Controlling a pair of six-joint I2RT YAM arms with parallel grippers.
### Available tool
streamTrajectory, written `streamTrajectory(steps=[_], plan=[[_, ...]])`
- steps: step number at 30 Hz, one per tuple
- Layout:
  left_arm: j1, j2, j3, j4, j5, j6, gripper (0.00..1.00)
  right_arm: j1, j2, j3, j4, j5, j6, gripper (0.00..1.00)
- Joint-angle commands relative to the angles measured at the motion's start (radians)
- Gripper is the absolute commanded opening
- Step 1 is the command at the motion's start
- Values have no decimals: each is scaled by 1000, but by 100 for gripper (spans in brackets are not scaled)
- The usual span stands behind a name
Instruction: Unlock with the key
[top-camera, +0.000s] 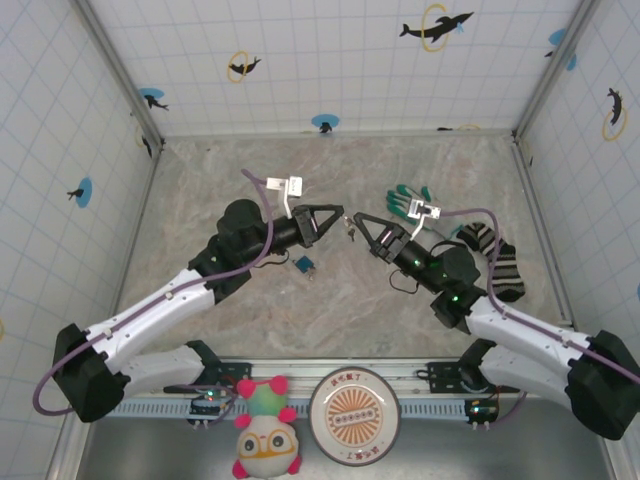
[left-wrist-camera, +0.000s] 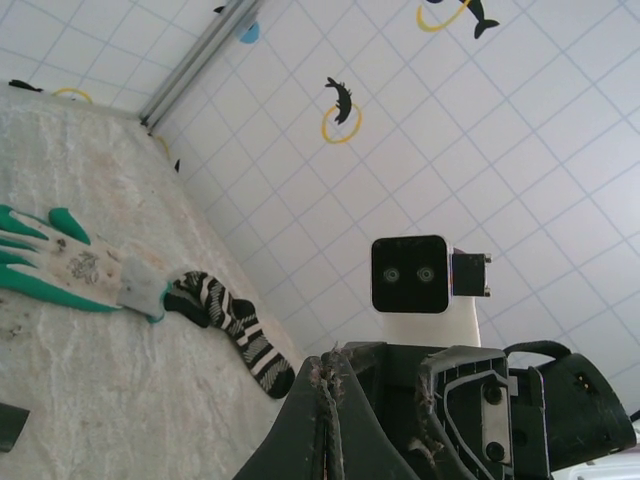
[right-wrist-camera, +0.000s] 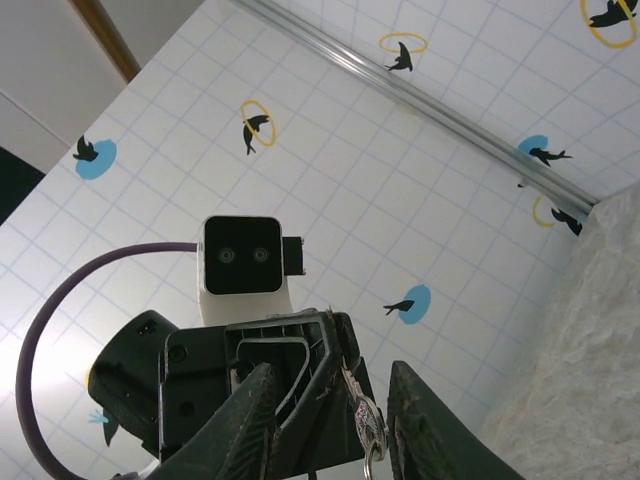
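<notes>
Left pincer (top-camera: 338, 217): jaws pressed fully together, raised over the tabletop (top-camera: 215, 170), tip aimed at the right pincer; the key (top-camera: 350, 232) dangles at its tip.
Right pincer (top-camera: 357, 223): jaws partly apart, tip almost meeting the left one; cannot tell whether it grips anything.
Key: in the air between the two tips.
Padlock (top-camera: 303, 265): blue, lying on the tabletop, near side of the left pincer.
Glove (top-camera: 408, 198), striped sock (top-camera: 497, 256): beside the right arm.
</notes>
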Motion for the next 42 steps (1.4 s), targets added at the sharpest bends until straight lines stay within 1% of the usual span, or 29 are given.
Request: streamTrajectory(steps=[1, 4, 6, 8, 10, 14, 16, 20, 24, 27, 33, 34, 36, 42], plan=[[-9, -22, -6, 58, 13, -15, 0, -1, 14, 2, 75, -28, 17, 33], [-10, -23, -5, 64, 13, -19, 0, 4, 26, 9, 78, -39, 18, 35], [-10, -23, -4, 64, 10, -19, 0, 7, 31, 16, 78, -39, 15, 33], [-10, -21, -6, 64, 10, -22, 0, 10, 38, 20, 77, -75, 13, 29], [-10, -20, -5, 70, 8, -24, 0, 11, 43, 22, 82, -81, 13, 25], [-10, -19, -9, 73, 1, -25, 0, 11, 51, 25, 81, -88, 12, 22], [-10, -17, -8, 74, 4, -27, 0, 11, 51, 25, 80, -86, 9, 18], [-10, -14, -7, 75, 3, -30, 0, 10, 49, 26, 75, -87, 3, 17], [-10, -14, -8, 84, 7, -33, 0, 10, 47, 25, 78, -89, -3, 5], [-10, -11, -9, 93, 17, -36, 0, 8, 37, 22, 77, -84, -16, 0], [-10, -13, -21, 106, 21, -51, 0, 9, -4, -8, 75, -56, -39, 0], [-10, -12, -26, 114, 25, -54, 0, 8, -14, -14, 73, -56, -42, 0], [-10, -7, -26, 122, 40, -56, 0, 8, -32, -23, 63, -16, -49, 0], [-10, 9, -21, 127, 67, -60, 0, 8, -57, -23, 17, 5, -74, 0]])
